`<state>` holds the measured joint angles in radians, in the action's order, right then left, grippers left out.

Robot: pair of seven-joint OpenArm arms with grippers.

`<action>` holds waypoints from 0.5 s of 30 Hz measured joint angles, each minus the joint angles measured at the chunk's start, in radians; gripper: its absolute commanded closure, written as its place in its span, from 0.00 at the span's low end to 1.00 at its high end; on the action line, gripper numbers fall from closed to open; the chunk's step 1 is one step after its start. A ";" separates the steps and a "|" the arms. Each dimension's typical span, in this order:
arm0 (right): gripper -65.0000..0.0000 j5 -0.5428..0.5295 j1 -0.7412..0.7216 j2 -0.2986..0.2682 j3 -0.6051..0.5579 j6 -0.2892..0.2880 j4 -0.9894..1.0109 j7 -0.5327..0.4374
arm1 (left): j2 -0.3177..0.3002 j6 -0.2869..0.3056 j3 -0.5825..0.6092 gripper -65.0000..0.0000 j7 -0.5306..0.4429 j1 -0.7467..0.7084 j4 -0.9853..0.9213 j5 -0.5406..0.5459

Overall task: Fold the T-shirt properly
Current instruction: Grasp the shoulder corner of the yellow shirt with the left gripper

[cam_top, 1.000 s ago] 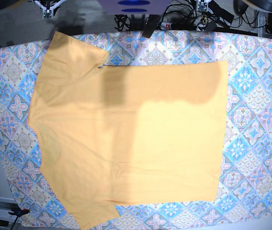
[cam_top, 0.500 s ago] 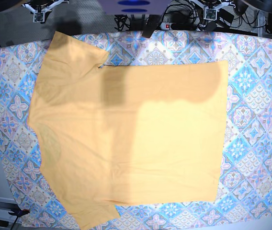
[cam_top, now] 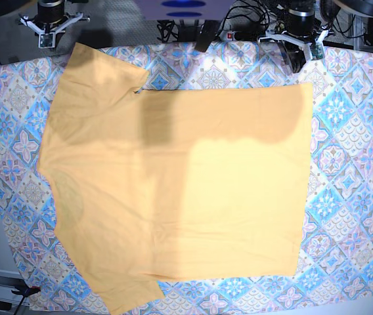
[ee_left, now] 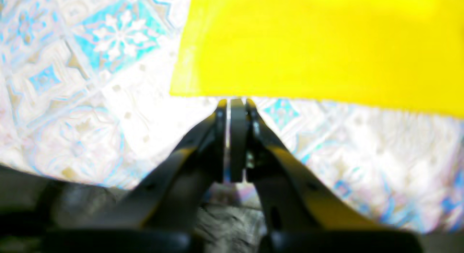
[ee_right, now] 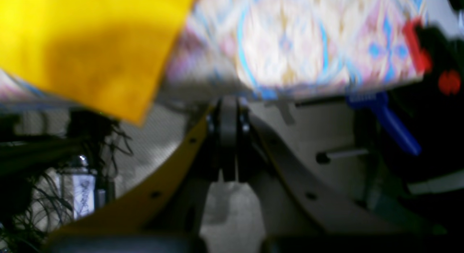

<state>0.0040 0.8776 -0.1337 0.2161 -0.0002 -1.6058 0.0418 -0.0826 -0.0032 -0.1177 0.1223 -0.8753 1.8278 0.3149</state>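
Garment: the large plain yellow-orange short-sleeved cotton T-shirt (cam_top: 180, 190) lies spread flat on the bench, collar end toward the base view's left, hem toward its right.
Sleeves: one sleeve reaches to the far left corner of the bench, the other to the near edge.
Cover: blue-pink tile-patterned tablecloth (cam_top: 354, 170) shows on all sides of the shirt; its widest bare strip is on the base view's right.
Shadows: a dark band crosses the far half of the shirt.
My left gripper (ee_left: 233, 104): jaws pressed together, nothing between them; tip hangs over bare tablecloth (ee_left: 90, 100), just short of the shirt's hem corner (ee_left: 319, 46), not touching it.
My left arm (cam_top: 297, 41): at the far edge of the bench, near the shirt's far hem corner.
My right gripper (ee_right: 228, 108): jaws pressed together, holding nothing; the wrist view is blurred, the tip sits at the bench edge with a sleeve corner (ee_right: 83, 53) off to one side.
My right arm (cam_top: 48, 18): beyond the far left corner of the bench, apart from the shirt.
Clutter: black cables (cam_top: 252, 16) behind the far edge.
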 measured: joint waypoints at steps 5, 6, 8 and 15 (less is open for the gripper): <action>1.00 -0.002 0.001 -0.002 0.000 0.002 -0.038 0.056 | 0.002 0.000 -0.094 1.00 0.227 0.113 0.010 0.245; 1.00 -0.001 0.000 -0.002 0.000 0.002 -0.043 0.056 | 0.001 0.001 -0.127 1.00 0.264 0.138 0.010 0.308; 1.00 -0.001 -0.001 0.000 0.000 0.002 -0.045 0.053 | -0.003 -0.005 -0.180 1.00 0.340 0.176 0.011 0.401; 1.00 -0.001 0.000 -0.002 0.000 0.002 -0.045 0.053 | 0.002 -0.007 -0.297 1.00 0.569 0.262 0.003 0.631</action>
<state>0.0032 0.8780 -0.1356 0.2161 0.0013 -1.6512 0.0952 -0.0811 -0.0105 -0.4149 0.6910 -0.6128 1.8309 0.9463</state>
